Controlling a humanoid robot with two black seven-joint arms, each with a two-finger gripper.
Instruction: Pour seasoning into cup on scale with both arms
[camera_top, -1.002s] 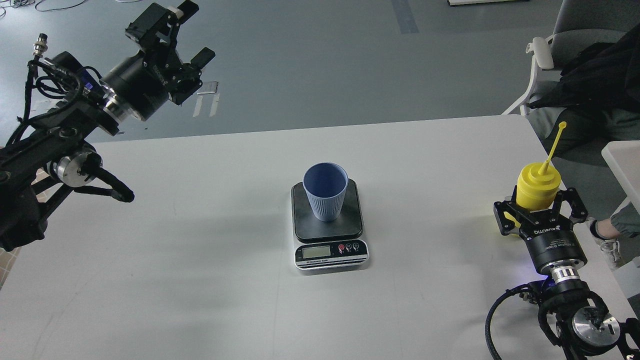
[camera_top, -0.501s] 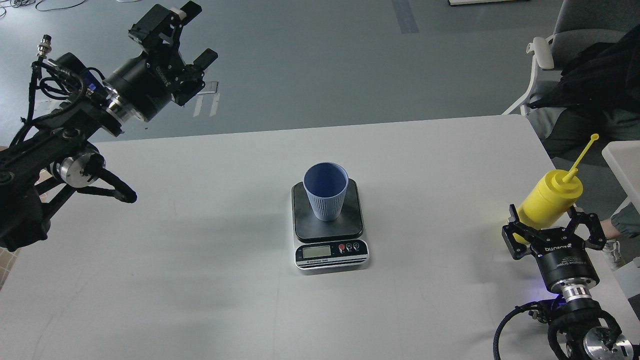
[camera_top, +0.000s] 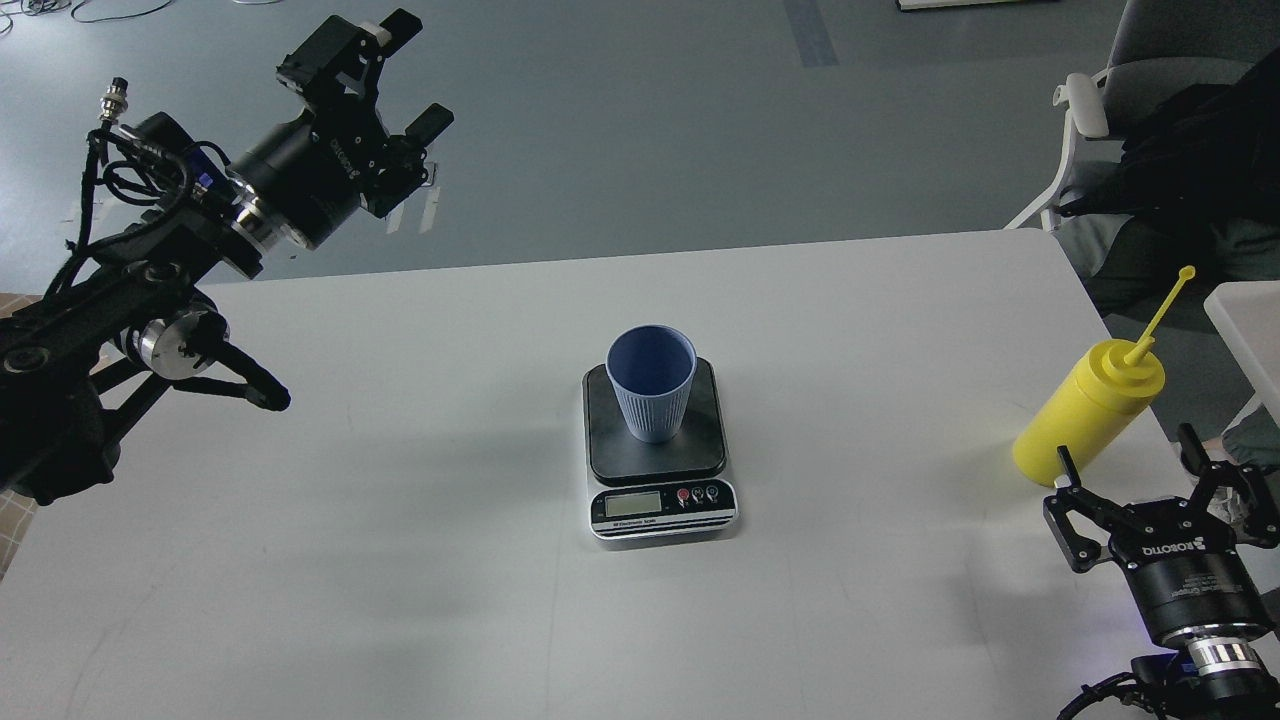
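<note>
The blue-grey ribbed cup stands upright on the dark platform of the scale at the table's middle. The yellow seasoning bottle stands on the table near the right edge, its thin nozzle pointing up and right. My right gripper is open just in front of the bottle, above the table and apart from it. My left gripper is open and empty, held high above the table's far left corner.
The white table ends just right of the bottle. A chair and a seated person in dark clothes are beyond the right edge. A second white surface shows at far right.
My right gripper has let go of the yellow bottle and drawn back toward me; the bottle now stands free. My left arm has shifted slightly to the right.
</note>
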